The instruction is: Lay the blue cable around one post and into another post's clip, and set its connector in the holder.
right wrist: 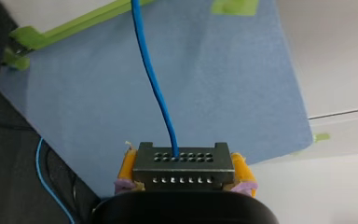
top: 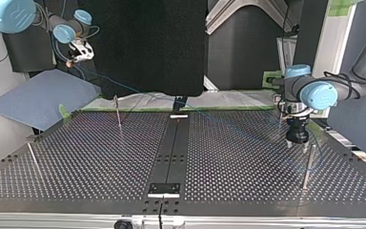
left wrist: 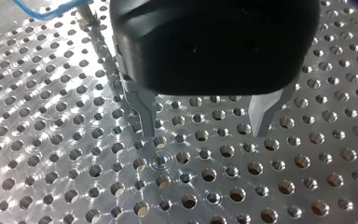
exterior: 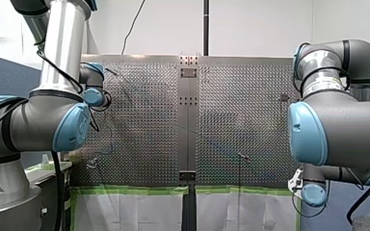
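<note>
My right gripper (right wrist: 182,171), with yellow pads, is shut on a dark multi-hole connector (right wrist: 182,163). The blue cable (right wrist: 153,79) leaves the connector's face and runs away over a blue board. In the top view my right gripper (top: 77,53) hangs high off the table's far left corner, and the cable (top: 124,86) trails from it toward the table. My left gripper (left wrist: 205,133) stands open just above the perforated plate with nothing between its metal fingers. In the top view my left gripper (top: 298,140) points down beside a thin post (top: 308,164) at the right.
Two more thin posts stand at the top view's left, one far (top: 118,112) and one near (top: 34,160). Small black fixtures sit on the table's centre strip, far (top: 178,102) and near (top: 163,189). A blue board (top: 43,98) lies off the far left corner.
</note>
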Robot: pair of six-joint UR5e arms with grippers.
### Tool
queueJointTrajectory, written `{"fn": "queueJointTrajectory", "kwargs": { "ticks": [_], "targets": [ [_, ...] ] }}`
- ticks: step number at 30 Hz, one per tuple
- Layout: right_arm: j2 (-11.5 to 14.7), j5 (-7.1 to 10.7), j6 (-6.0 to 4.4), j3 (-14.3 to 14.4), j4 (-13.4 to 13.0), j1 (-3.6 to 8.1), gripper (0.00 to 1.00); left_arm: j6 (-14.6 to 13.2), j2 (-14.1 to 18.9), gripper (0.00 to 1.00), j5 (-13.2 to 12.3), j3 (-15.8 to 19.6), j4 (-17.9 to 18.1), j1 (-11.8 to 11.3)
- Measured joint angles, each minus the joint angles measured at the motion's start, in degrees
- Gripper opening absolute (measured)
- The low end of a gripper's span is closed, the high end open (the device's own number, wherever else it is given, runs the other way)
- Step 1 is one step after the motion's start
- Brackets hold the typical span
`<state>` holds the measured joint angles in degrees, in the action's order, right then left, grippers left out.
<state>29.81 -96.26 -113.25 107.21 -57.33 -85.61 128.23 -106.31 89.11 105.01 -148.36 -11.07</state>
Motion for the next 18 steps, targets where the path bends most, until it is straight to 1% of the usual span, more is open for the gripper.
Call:
{"fn": "queueJointTrajectory", "kwargs": {
  "ticks": [4, 7, 8, 10, 13, 18],
  "targets": [
    [-0.39, 0.1, 0.34, -0.13, -0.12, -0.14, 0.02, 0.0, -0.01, 1.0, -0.02, 0.0, -0.01, 0.1],
    [-0.46, 0.57, 0.6, -0.19, -0.41, -0.29, 0.02, -0.02, -0.01, 1.0, -0.06, 0.0, -0.01, 0.22],
    [-0.46, 0.83, 0.86, -0.32, -0.66, -0.37, 0.02, -0.03, -0.01, 1.0, -0.07, 0.0, -0.01, 0.27],
    [-0.47, 1.13, 1.39, -0.57, -1.0, -0.52, 0.02, -0.05, -0.01, 1.0, -0.13, 0.0, 0.01, 0.38],
    [-0.48, 1.69, 2.49, -1.23, -1.19, -0.91, 0.02, -0.02, -0.01, 1.0, -0.38, 0.0, 0.03, 0.55],
    [-0.25, 3.47, 4.56, -2.09, -1.17, -1.56, 0.02, 0.0, -0.01, 1.0, -0.63, 0.0, 0.04, 0.94]
  ]
}}
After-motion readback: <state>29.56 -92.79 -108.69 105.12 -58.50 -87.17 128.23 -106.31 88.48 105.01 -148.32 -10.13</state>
